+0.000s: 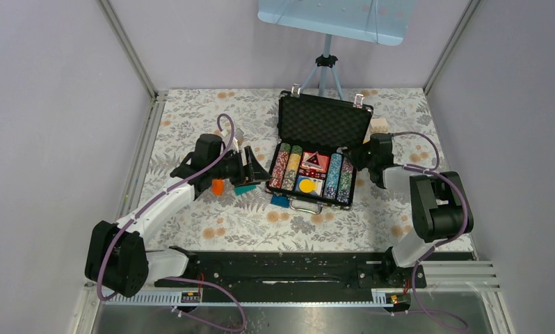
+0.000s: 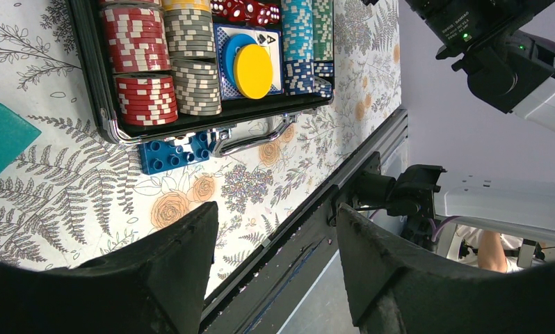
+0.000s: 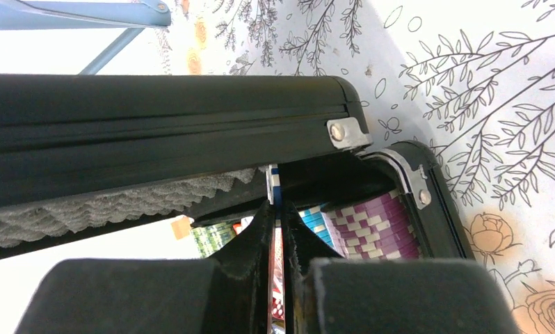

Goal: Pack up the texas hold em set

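The texas hold em set is a black case lying open mid-table, its foam-lined lid upright. Rows of chips, red dice and a yellow disc fill the tray. At the case's right rim, my right gripper is pinched on a thin blue-and-white chip held edge-on above the purple chips. From above, the right gripper sits at the tray's far right corner. Left of the case, my left gripper hangs over the cloth. Its jaws are open with nothing between them.
A blue brick lies against the case's handle. A teal brick and an orange piece sit under the left arm. A wooden block lies right of the lid; a tripod stands behind.
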You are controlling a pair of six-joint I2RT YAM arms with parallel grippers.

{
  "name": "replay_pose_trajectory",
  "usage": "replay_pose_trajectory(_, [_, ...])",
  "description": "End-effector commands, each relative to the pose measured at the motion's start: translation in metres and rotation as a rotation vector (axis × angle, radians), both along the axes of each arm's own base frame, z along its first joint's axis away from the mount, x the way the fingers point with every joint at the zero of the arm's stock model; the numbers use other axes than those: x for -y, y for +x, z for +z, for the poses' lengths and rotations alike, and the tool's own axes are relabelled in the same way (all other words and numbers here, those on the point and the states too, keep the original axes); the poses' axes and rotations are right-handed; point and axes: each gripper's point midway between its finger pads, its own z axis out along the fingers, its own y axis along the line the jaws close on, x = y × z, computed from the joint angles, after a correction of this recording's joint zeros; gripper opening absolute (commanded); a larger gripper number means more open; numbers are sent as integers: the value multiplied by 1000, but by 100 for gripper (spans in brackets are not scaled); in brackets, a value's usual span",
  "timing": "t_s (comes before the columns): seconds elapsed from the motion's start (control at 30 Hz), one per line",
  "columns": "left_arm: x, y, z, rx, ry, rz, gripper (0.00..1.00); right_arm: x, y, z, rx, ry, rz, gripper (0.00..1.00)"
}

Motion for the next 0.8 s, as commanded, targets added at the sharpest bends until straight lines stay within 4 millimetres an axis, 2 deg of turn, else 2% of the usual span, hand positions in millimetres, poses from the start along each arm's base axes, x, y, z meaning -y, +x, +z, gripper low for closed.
replay_pose_trajectory(0.0, [2, 3, 8, 32, -22, -7, 63, 9, 8, 28, 132, -28, -34, 3])
replay_pose_trajectory(0.3, [2, 5, 9, 33, -18, -4, 63, 20, -7, 45, 187, -54, -45, 0])
replay_pose_trajectory(0.5, [2, 8, 10, 42, -11, -7, 63, 31, -26, 55, 213, -83, -42, 0])
replay_pose_trajectory(0.63, [0, 12, 12, 53, 1, -6, 63, 22, -38, 72, 231, -185, 115, 0])
replay_pose_trajectory(0.77, [-7, 20, 20, 82, 24, 1, 63, 11, -60, 92, 251, -284, 301, 0])
